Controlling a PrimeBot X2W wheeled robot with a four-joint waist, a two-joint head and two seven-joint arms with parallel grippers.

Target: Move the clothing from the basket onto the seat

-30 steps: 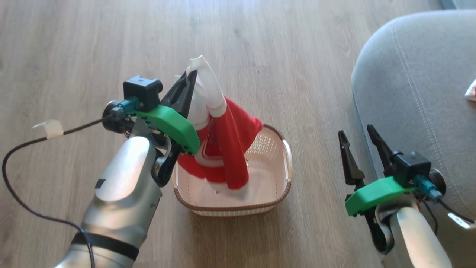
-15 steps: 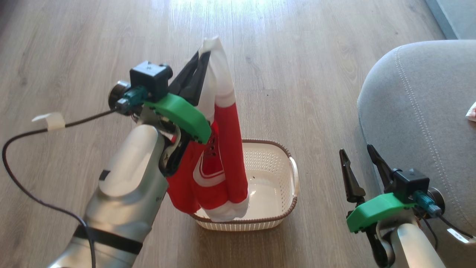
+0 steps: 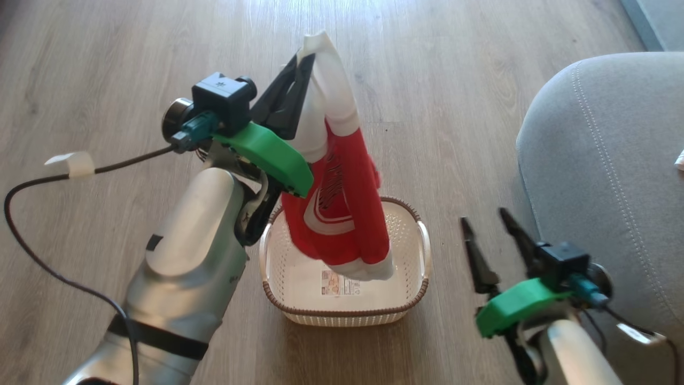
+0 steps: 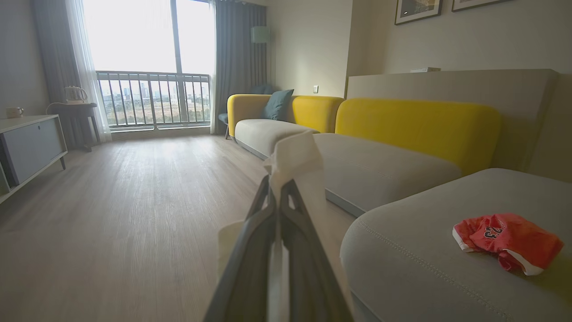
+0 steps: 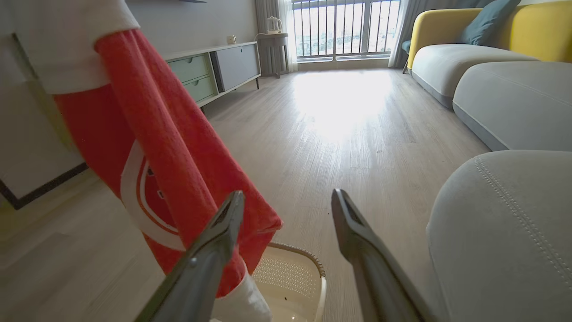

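My left gripper is shut on the white top of a red and white garment, the clothing, which hangs free above the cream basket. A label sticker shows on the basket's bare bottom. In the left wrist view my shut fingers pinch the white fabric. Another red garment with numerals lies on the grey seat. My right gripper stands open between the basket and the seat, holding nothing. The right wrist view has the hanging clothing at its left.
Wood floor surrounds the basket. A black cable trails from my left wrist. Farther off stand a yellow-backed sofa, a low grey cabinet and a balcony window.
My left gripper has lifted the clothing up out of the basket, baring its bottom and label. The head camera shifted. My right gripper stayed open and edged left.
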